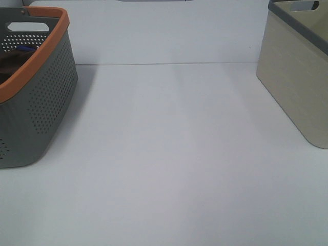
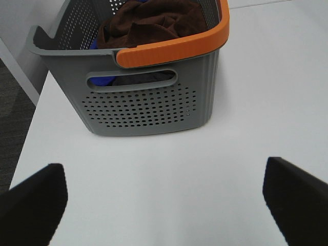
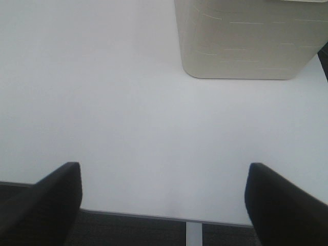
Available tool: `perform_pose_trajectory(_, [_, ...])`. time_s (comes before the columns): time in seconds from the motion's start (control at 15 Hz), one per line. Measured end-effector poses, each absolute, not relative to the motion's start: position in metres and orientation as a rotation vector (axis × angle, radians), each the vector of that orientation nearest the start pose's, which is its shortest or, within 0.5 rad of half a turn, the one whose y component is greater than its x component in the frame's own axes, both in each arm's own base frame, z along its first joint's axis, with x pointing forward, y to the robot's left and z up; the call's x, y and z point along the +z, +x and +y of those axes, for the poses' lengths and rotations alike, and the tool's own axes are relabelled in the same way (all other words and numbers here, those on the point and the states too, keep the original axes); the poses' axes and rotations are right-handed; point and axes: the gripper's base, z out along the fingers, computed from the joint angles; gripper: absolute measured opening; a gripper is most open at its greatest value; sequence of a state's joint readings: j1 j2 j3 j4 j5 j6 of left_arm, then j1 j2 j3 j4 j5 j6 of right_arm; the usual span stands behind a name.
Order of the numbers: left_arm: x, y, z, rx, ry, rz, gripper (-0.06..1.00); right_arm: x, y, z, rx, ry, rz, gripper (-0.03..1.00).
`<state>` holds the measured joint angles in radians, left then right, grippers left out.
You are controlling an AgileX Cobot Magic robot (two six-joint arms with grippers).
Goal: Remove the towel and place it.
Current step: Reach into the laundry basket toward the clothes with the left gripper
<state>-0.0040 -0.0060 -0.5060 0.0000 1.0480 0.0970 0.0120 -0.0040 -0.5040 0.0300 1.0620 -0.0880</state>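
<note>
The dark reddish-brown towel [image 2: 151, 21] lies crumpled inside the grey perforated basket with an orange rim [image 2: 148, 97]. A bit of blue cloth [image 2: 100, 81] shows under it through the handle slot. In the exterior high view the basket [image 1: 36, 97] stands at the left edge, with only a dark patch of the towel [image 1: 10, 64] visible inside. My left gripper [image 2: 164, 205] is open and empty over the table, apart from the basket's near wall. My right gripper [image 3: 164, 205] is open and empty near the table's front edge. Neither gripper shows in the exterior high view.
A beige bin with a grey rim [image 1: 297, 77] stands at the right; it also shows in the right wrist view [image 3: 246, 41]. The white table [image 1: 174, 154] stretches between basket and bin. The table edge and dark floor [image 3: 133, 230] lie below the right gripper.
</note>
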Motion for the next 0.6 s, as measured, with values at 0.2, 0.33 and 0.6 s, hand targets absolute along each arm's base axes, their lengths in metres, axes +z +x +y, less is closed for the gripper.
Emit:
perform_pose_trajectory(0.2, [0.2799, -0.0060, 0.0000, 0.059, 0.102, 2.018, 0.99, 0.2783, -0.0061, 0.0023, -0.012, -0.103, 2.035, 0.76])
perform_pose_trajectory(0.33, [0.2799, -0.0060, 0.0000, 0.059, 0.102, 2.018, 0.99, 0.2783, -0.0061, 0.0023, -0.012, -0.103, 2.035, 0.76])
perform_pose_trajectory(0.6, [0.2799, -0.0060, 0.0000, 0.059, 0.102, 2.018, 0.99, 0.2783, -0.0061, 0.0023, -0.012, -0.103, 2.035, 0.76])
